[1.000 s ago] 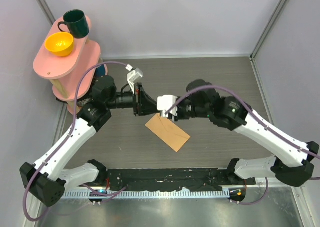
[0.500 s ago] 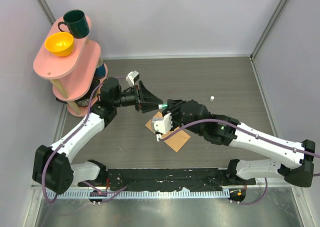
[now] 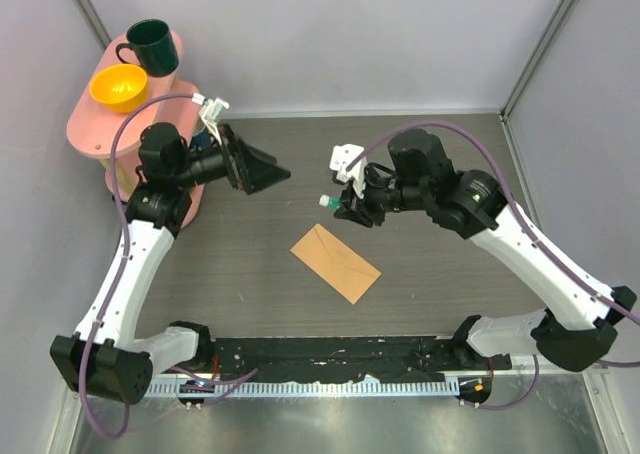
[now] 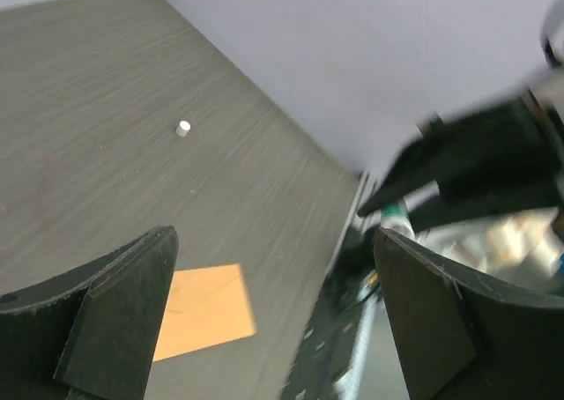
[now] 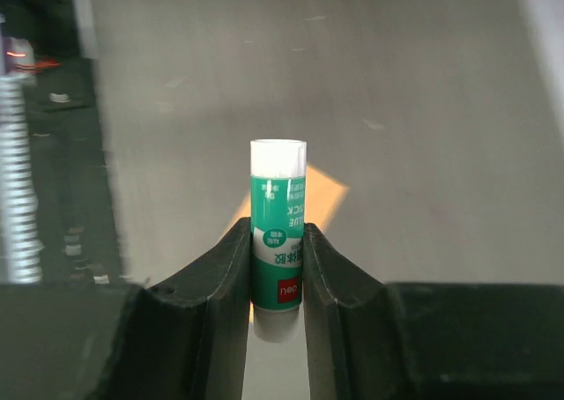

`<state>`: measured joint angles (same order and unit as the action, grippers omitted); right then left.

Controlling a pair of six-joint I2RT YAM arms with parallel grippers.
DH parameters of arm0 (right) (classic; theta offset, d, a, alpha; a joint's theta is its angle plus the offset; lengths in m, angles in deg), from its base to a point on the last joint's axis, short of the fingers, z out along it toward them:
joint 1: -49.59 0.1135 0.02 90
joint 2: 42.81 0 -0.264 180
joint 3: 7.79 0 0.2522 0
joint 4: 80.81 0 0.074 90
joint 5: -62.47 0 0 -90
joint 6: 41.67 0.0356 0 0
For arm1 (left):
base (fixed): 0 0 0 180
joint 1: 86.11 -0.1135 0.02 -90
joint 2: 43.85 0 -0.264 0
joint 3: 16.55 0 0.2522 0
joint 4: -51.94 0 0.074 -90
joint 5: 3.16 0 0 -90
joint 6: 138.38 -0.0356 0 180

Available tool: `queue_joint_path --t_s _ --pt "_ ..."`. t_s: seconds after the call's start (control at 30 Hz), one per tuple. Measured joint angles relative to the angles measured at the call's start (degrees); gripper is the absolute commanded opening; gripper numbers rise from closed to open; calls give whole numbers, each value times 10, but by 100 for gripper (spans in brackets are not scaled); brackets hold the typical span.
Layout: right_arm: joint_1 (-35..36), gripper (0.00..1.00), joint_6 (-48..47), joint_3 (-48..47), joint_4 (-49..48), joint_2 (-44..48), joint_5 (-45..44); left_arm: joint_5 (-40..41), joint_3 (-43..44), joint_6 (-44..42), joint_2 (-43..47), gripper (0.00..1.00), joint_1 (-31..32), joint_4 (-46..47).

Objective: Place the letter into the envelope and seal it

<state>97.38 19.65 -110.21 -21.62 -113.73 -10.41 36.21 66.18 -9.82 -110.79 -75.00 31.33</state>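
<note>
Envelope (image 3: 336, 263) lies flat on the tabletop (image 3: 450, 154), touching neither arm. In the top view it is about 6 o'clock from the right fingers (image 5: 225, 277) and 5 o'clock from the left fingers (image 4: 123, 303). Right fingers pinch a green glue stick (image 5: 278, 208), white end outward. Left fingers are spread, nothing between them. Envelope flap seems folded down, but the view is too coarse to be sure. A small white piece (image 4: 183, 129) sits on the tabletop, well apart.
</note>
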Motion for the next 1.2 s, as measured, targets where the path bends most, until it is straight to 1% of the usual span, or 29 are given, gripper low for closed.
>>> queue_joint_path --t_s 0.1,0.17,0.2,0.23,0.3,0.33,0.4,0.43,0.5,0.57,0.63,0.73,0.87,1.07,1.2 --pt "-12 1 67 -28 50 -42 88 -91 -31 -163 47 94 2 -1" --pt "-17 1 101 -33 82 -68 146 -135 -76 -277 92 91 8 -1" --pt "-19 1 112 -33 94 -76 165 -151 -96 -320 111 90 13 -3" --pt "-20 1 131 -33 114 -88 196 -170 -121 -379 136 84 21 -4" --pt "-23 1 146 -33 128 -96 226 -194 -151 -465 167 78 41 -10" --pt "-25 1 157 -32 135 -101 249 -202 -161 -522 181 73 59 -20" --pt "-26 1 171 -30 142 -106 278 -206 -165 -614 194 69 85 -45" --pt "-26 1 177 -28 145 -109 293 -202 -164 -683 199 66 107 -71" --pt "-27 1 187 -20 148 -113 317 -191 -163 -785 206 63 137 -115" --pt "-27 1 194 -11 150 -116 334 -178 -163 -874 210 60 165 -153" --pt "-27 1 199 -3 154 -120 349 -165 -164 -944 215 58 183 -180" --pt "-28 1 203 1 157 -123 363 -148 -164 -1013 220 56 201 -200" --pt "-28 1 203 2 160 -124 372 -125 -168 -1060 222 54 228 -207" --pt "-29 1 203 2 160 -124 381 -99 -171 -1081 222 49 274 -206" --pt "-29 1 203 2 159 -124 386 -84 -171 -1083 218 43 297 -202"
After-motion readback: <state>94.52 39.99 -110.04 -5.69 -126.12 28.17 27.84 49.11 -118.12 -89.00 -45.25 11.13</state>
